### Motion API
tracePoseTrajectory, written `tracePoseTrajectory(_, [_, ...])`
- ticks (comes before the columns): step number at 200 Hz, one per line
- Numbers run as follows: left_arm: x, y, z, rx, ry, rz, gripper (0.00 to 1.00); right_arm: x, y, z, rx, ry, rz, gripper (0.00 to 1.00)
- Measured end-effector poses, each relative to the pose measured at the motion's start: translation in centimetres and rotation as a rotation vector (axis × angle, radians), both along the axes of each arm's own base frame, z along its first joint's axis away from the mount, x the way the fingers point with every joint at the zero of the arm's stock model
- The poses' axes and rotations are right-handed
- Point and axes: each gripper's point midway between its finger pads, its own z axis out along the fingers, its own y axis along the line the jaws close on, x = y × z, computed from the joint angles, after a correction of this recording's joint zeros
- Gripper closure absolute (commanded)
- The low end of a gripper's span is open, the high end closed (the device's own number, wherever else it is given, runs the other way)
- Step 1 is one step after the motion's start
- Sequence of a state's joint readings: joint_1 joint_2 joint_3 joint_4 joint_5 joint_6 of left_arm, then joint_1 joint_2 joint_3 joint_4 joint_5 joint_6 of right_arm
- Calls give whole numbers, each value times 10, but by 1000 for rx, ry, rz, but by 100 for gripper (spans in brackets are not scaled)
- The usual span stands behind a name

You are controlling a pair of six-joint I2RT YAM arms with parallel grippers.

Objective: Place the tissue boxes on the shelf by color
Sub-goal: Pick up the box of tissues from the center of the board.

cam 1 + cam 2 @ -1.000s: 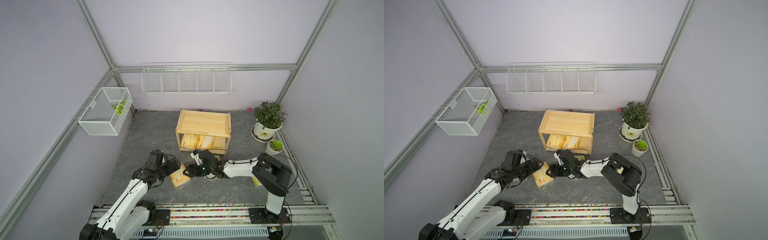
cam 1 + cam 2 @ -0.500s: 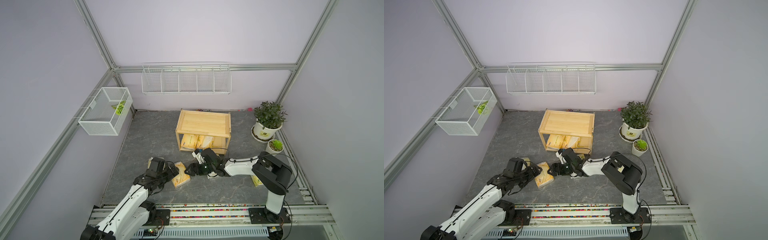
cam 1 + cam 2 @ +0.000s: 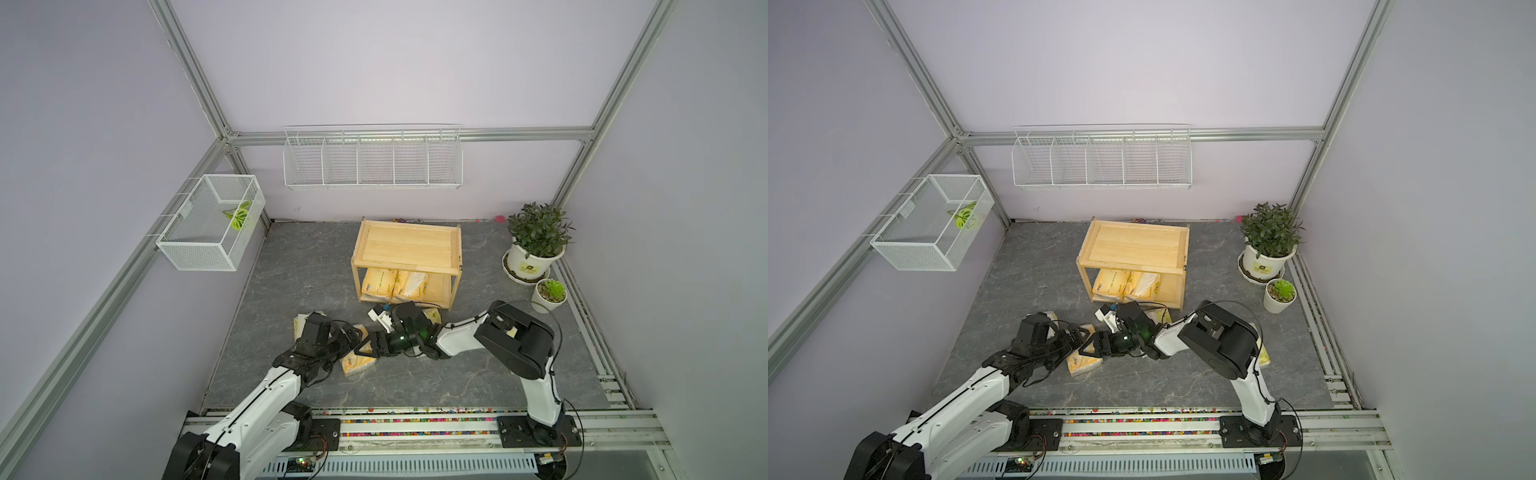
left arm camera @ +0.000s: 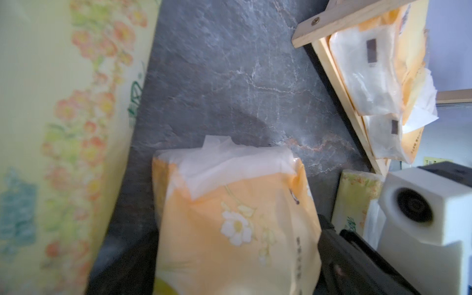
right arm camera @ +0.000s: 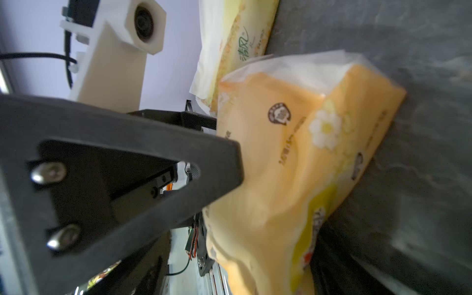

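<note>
Nearest, the left pincer is released, its jaws wide around the third orange pack, which lies on the bench. The right pincer straddles the same pack; whether it clamps cannot be told. This is probably a regrasp. Farther off, the shelf holds two orange packs on its lower tier, so this one belongs beside them.

Soft even light, blurred wrist views
</note>
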State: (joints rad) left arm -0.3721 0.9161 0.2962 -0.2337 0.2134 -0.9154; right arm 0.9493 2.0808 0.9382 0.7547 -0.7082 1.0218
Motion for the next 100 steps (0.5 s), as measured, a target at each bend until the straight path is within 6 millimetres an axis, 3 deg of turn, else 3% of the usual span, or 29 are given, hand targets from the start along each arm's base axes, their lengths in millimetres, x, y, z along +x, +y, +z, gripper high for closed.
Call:
tracePoseTrajectory(41, [3, -1, 1, -14, -18, 12, 0, -7, 6, 3, 57, 56, 29, 18])
tracePoseTrajectory(100, [-2, -1, 1, -9, -10, -1, 0, -14, 1, -11, 4, 95, 27, 42])
